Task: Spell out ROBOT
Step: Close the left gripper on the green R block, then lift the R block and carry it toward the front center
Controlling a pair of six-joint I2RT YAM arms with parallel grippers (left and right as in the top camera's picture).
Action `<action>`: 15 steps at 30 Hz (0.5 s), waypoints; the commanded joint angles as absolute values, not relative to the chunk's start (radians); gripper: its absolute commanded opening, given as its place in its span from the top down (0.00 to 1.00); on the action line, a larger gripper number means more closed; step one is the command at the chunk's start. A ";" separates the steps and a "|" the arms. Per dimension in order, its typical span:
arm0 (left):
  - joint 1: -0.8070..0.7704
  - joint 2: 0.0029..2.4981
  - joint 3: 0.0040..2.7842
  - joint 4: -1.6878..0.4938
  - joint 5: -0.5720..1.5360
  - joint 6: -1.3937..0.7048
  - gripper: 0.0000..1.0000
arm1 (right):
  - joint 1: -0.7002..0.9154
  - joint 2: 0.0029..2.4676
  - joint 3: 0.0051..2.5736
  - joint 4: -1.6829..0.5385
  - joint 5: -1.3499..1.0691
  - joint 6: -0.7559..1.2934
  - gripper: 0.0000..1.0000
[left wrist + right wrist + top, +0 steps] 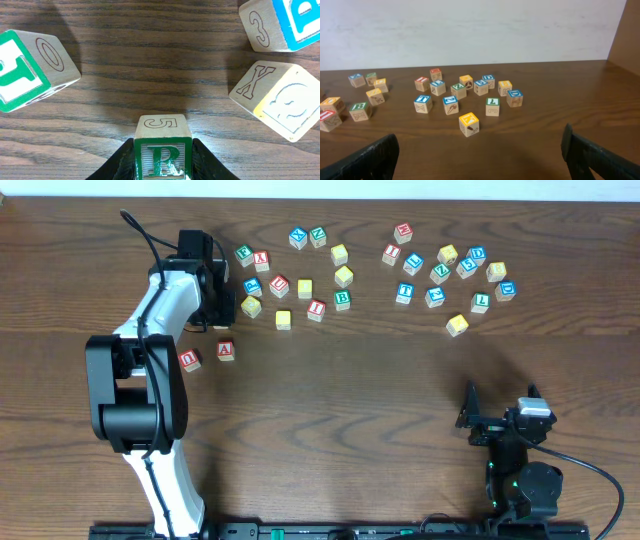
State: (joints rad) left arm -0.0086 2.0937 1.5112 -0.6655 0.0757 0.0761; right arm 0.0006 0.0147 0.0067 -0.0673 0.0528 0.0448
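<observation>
My left gripper (162,143) is shut on a wooden block with a green R (162,159) on its face and a 5 on top. It holds the block low over the table; I cannot tell if it touches. In the overhead view the left gripper (222,307) is at the left end of the left block cluster and hides the R block. Around it lie a green block (27,70), a blue block (282,20) and a yellow block (280,100). My right gripper (480,150) is open and empty, near the front right of the table (500,418).
Two red blocks, one an A (226,349) and one beside it (190,359), lie apart in front of the left cluster. A second cluster with several letter blocks (440,270) lies at the back right, with a yellow block (469,123) nearest my right gripper.
</observation>
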 commanded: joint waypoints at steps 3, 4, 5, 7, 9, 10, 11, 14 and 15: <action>-0.006 2.104 1.491 -0.668 0.068 0.075 0.67 | 0.001 0.009 0.005 -0.071 0.061 0.055 0.01; -0.006 2.104 1.491 -0.668 0.068 0.075 0.68 | 0.001 0.009 0.005 -0.071 0.060 0.055 0.01; -0.006 2.104 1.491 -0.669 0.068 0.075 0.68 | 0.001 0.009 0.006 -0.071 0.061 0.055 0.01; -0.006 2.104 1.491 -0.669 0.068 0.075 0.67 | 0.001 0.009 0.005 -0.071 0.061 0.055 0.01; -0.006 2.104 1.491 -0.668 0.068 0.075 0.67 | 0.001 0.009 0.005 -0.071 0.060 0.055 0.01; -0.006 2.104 1.491 -0.668 0.068 0.075 0.68 | 0.001 0.009 0.005 -0.071 0.061 0.055 0.01; -0.006 2.104 1.492 -0.668 0.068 0.075 0.67 | 0.001 0.009 0.005 -0.071 0.061 0.055 0.01; -0.006 2.104 1.495 -0.668 0.068 0.075 0.68 | 0.001 0.009 0.005 -0.071 0.061 0.055 0.01; -0.006 2.104 1.497 -0.669 0.068 0.075 0.69 | 0.001 0.009 0.005 -0.071 0.061 0.055 0.01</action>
